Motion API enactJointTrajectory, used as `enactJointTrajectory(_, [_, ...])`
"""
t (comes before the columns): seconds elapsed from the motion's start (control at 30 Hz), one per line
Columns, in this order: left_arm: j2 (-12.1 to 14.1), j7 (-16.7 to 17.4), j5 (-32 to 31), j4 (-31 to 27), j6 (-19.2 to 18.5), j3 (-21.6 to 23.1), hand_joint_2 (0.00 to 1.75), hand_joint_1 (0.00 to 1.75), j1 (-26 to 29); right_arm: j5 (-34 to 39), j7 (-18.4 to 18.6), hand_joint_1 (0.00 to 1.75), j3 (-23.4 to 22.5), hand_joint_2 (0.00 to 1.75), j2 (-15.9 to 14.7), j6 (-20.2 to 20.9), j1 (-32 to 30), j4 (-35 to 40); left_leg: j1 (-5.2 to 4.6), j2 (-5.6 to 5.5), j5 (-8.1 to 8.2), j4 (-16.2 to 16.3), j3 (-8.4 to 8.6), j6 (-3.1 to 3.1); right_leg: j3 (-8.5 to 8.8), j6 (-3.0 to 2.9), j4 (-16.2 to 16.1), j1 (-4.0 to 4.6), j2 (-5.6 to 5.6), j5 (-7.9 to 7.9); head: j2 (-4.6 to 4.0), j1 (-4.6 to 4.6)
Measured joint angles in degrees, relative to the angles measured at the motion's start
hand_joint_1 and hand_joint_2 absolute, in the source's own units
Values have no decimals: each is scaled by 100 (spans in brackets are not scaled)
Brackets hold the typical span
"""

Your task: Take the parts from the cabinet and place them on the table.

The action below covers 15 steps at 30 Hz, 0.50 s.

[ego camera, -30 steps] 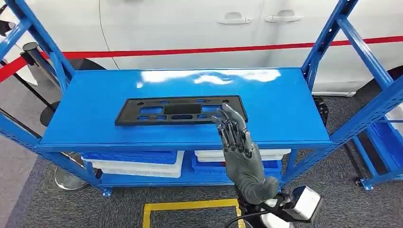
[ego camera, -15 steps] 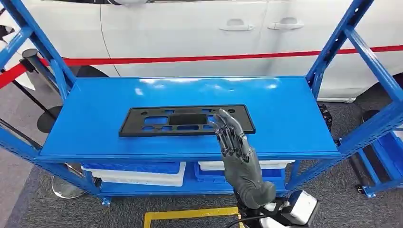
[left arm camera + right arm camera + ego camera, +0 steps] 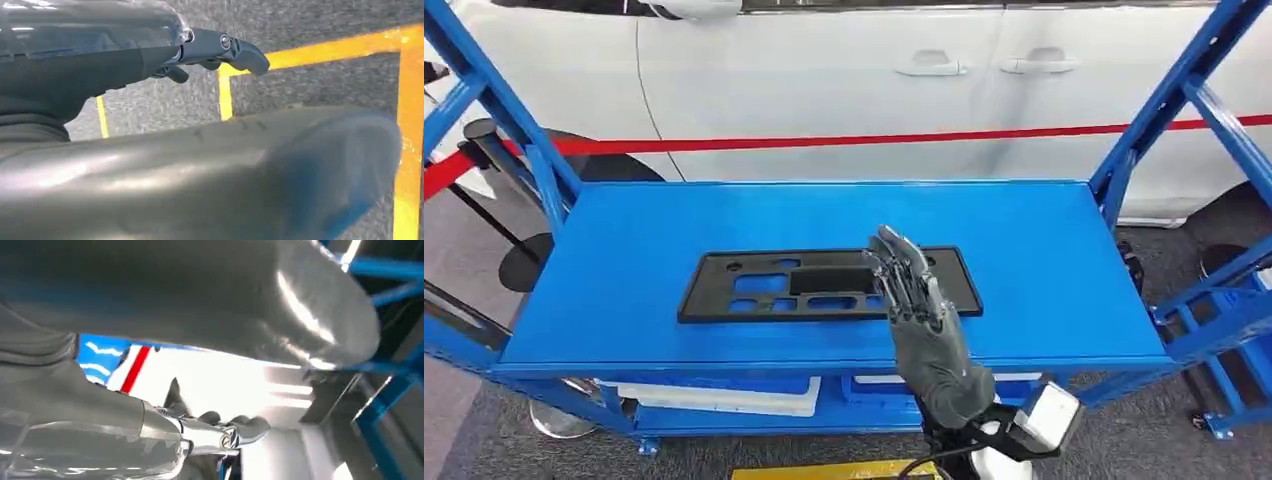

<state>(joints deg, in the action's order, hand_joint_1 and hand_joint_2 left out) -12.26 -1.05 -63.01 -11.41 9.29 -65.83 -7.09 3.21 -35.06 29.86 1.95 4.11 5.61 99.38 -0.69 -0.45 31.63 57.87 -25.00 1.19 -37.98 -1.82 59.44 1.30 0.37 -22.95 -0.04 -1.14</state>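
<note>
Black plate lies flat on the blue shelf. Right hand hovers over its right end, fingers extended, apparently not gripping. Left hand hangs above the floor, grasp unclear.

White car behind red barrier tape; grey carpet floor.

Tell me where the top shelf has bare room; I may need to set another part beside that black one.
Bare blue shelf lies left of the black panel, right of it toward the uprights, and behind it. The front strip is narrow, and the right hand crowds the panel's right end.
</note>
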Motion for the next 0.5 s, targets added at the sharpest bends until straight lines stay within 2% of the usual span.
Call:
enactJointTrajectory(0.03, [2, 2, 2, 0, 15, 0, 0, 0, -8, 35, 17, 0, 0, 0, 0, -22, 21, -15, -13, -2, 1, -21, 43, -22, 56, -18, -39, -15, 0, -15, 0, 4])
enactJointTrajectory(0.07, [13, 4, 4, 0, 48, 0, 0, 0, -21, 81, 74, 0, -4, 0, 9, -74, 32, -22, -7, 5, 66, 43, 34, -40, 172, -11, -117, -74, -9, -17, 0, 9])
enactJointTrajectory(0.1, [11, 0, 7, 0, 59, -2, 0, 0, -26, 103, 144, 0, -11, 0, 13, -151, 49, -33, -12, 9, 107, 250, -55, -75, 238, -33, -166, -82, -7, -38, 0, -11])
enactJointTrajectory(0.13, [11, -2, 15, 0, 66, -7, 0, 0, -32, 129, 250, 0, -11, 0, 33, -260, 67, -50, 18, 7, 274, 674, -313, -110, 272, -58, -178, -93, -23, -65, 0, -44])
enactJointTrajectory(0.2, [11, -13, 39, 0, 70, -18, 0, 0, -19, 192, 485, 0, -9, 0, 46, -551, 69, -122, 78, 8, 619, 1409, -837, -194, 318, -45, -176, -105, -21, -132, 0, -39])
enactJointTrajectory(0.23, [11, -15, 37, 0, 74, -22, 0, 0, -1, 210, 568, 0, -9, 0, 44, -667, 69, -164, 104, 9, 645, 1579, -1031, -219, 349, -36, -174, -114, -16, -168, 0, -42])
enactJointTrajectory(0.27, [13, -13, 31, 0, 74, -22, 0, 0, 14, 218, 634, 0, -4, 0, 46, -750, 69, -190, 126, 9, 517, 1512, -1087, -252, 386, -22, -171, -124, -5, -196, 0, -39])
enactJointTrajectory(0.3, [18, -11, -2, 0, 74, -24, 0, 0, 23, 221, 704, 0, 11, 0, 44, -852, 70, -232, 147, 9, 223, 1215, -1047, -277, 443, 3, -163, -142, 3, -239, 0, -41])
enactJointTrajectory(0.37, [20, 13, -39, 0, 74, -22, 0, 0, 15, 164, 723, 0, 50, 0, 37, -942, 76, -293, 186, 12, -554, 257, -779, -303, 564, 65, -133, -175, -2, -335, 0, -39])
enactJointTrajectory(0.4, [17, 44, -61, 9, 72, -22, 0, 0, 21, 122, 725, 0, 92, 0, 26, -948, 88, -337, 167, 7, -493, 147, -760, -314, 600, 95, -127, -179, -5, -358, 0, -35])
enactJointTrajectory(0.43, [18, 50, -63, 13, 72, -22, 0, 0, 4, 109, 725, 0, 122, 0, 15, -948, 100, -365, 131, 28, -344, 31, -798, -285, 575, 117, -100, -172, -3, -366, 0, -48])
enactJointTrajectory(0.47, [17, 57, -66, 13, 72, -20, 0, 0, -17, 92, 728, 0, 151, 0, 11, -957, 102, -393, 117, 39, -453, 85, -750, -167, 548, 165, -95, -160, -6, -392, 0, -46])
enactJointTrajectory(0.5, [20, 68, -66, 13, 74, -20, 0, 0, 2, 76, 730, 0, 168, 175, 0, -968, 96, -420, 115, 29, -490, 96, -755, -107, 575, 210, -110, -161, -8, -418, 0, -44])
